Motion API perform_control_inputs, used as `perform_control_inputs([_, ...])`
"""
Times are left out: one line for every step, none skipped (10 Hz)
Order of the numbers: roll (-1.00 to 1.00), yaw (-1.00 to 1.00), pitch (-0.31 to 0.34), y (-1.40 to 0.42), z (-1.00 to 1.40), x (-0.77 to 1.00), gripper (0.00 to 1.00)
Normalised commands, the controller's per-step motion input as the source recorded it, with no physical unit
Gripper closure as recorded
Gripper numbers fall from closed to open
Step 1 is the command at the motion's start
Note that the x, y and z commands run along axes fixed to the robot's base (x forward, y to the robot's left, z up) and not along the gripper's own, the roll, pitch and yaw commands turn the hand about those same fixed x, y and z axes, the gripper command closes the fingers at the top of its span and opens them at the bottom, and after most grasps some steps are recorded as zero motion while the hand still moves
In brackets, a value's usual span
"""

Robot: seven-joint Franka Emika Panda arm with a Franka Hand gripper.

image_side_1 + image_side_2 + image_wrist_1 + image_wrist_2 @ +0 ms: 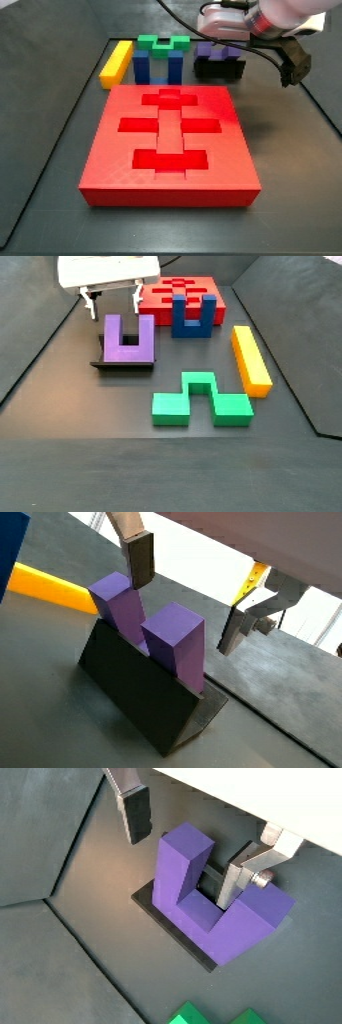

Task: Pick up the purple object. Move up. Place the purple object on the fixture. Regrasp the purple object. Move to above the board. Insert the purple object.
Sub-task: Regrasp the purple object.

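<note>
Dark grey floor (80, 396) thru all views. Wrist views: purple object (160, 637) seated prongs-up in fixture (134, 697); gripper (194, 843) above it, jaws apart, nothing held, one finger (247, 873) beside a prong. Side views: gripper (112, 301) over purple object (130, 338) on fixture (120, 363); board (171, 140) apart from fixture, yellow bar (250, 358) & green block (198, 398) nearby.

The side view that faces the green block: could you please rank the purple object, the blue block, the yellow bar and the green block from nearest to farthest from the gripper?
From the gripper, over the fixture:
1. Purple object, directly beneath.
2. Blue block, alongside, before the board.
3. Green block, nearest the camera.
4. Yellow bar, far side.
</note>
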Motion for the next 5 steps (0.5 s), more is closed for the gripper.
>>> perform_control_inputs([0.07,0.00,0.000,-0.10,-0.07,0.73,0.00])
perform_control_inputs([0.08,0.00,0.000,-0.08,-0.17,0.75,0.00])
perform_control_inputs([-0.02,0.02,0.000,0.00,-0.21,0.49,0.00])
perform_control_inputs([-0.01,0.00,0.000,0.00,0.00,0.00,0.00])
perform_control_inputs([-0.03,0.00,-0.097,0.02,-0.01,0.00,0.00])
